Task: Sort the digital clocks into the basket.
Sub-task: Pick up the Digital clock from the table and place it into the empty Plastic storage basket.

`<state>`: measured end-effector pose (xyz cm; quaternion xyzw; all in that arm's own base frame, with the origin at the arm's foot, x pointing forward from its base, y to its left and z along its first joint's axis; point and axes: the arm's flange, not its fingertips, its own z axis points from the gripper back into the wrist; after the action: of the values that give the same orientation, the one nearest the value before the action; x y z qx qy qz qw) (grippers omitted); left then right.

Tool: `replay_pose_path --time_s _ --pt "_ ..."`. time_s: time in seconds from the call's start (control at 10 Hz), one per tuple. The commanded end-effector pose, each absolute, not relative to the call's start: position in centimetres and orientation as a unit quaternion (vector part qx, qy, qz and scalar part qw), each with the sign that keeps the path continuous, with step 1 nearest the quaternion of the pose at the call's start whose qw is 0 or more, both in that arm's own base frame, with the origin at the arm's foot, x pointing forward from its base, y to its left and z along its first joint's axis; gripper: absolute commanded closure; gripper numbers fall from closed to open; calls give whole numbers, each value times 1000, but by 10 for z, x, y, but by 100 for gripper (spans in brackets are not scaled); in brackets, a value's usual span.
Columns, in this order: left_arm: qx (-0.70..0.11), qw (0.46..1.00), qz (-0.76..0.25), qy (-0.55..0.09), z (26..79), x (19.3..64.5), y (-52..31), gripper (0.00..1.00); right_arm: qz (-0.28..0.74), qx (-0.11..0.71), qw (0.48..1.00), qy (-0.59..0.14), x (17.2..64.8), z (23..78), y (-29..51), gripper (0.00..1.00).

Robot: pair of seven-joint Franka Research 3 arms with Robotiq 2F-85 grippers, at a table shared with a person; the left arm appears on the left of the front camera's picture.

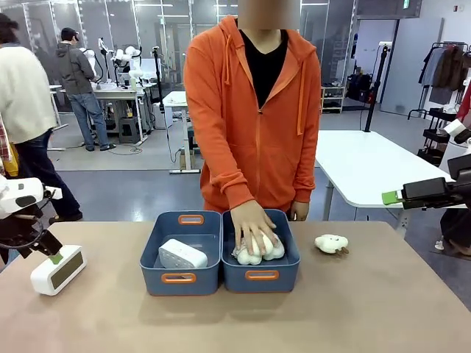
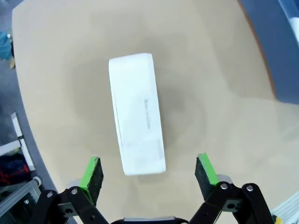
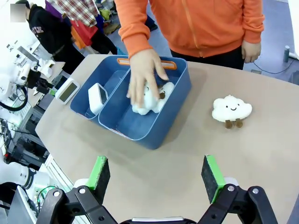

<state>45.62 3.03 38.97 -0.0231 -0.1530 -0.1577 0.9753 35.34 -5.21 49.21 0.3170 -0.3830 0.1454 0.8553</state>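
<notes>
Left gripper (image 2: pixel 148 169) is spread wide, green pads standing off either side of the digital clock (image 2: pixel 137 114), nothing clamped. From the left wrist the clock is a white block with rounded corners, lying lengthwise away from the camera, with faint grey print along its upper side. From the front it sits on the tabletop (image 1: pixel 353 309) at the near left, well apart from the tubs, its grey-green screen angled toward the camera. The second clock (image 1: pixel 182 254), white with a dotted side, lies tilted inside the left basket (image 1: pixel 180 278). That blue tub, with its orange-rimmed cutout, touches the right basket (image 1: pixel 261 276) beside it. There the person's hand (image 1: pixel 254 224) presses down on cream plush toys (image 1: pixel 259 252). A cloud plush (image 1: pixel 331 243) rests on the tabletop to the right. Right gripper (image 3: pixel 156 172) hangs high at the right side of the table, fingers parted and holding nothing.
</notes>
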Motion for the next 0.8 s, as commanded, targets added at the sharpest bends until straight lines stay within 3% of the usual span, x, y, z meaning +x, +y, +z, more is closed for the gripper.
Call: replay_pose_path --time_s 0.0,0.4,0.5,0.6,0.7 --pt "-36 980 -132 -145 379 474 26 0 147 321 853 -385 355 491 -53 0" --pt "-1 989 -95 -111 340 489 32 0 147 321 853 -385 355 491 -53 0" --pt "-9 991 -95 -93 331 493 34 17 147 321 853 -385 355 491 -53 0" --pt "-23 990 -100 -92 328 494 36 59 147 321 853 -385 355 491 -53 0" --pt "-32 989 -110 -97 327 494 36 77 147 321 853 -385 355 491 -53 0"
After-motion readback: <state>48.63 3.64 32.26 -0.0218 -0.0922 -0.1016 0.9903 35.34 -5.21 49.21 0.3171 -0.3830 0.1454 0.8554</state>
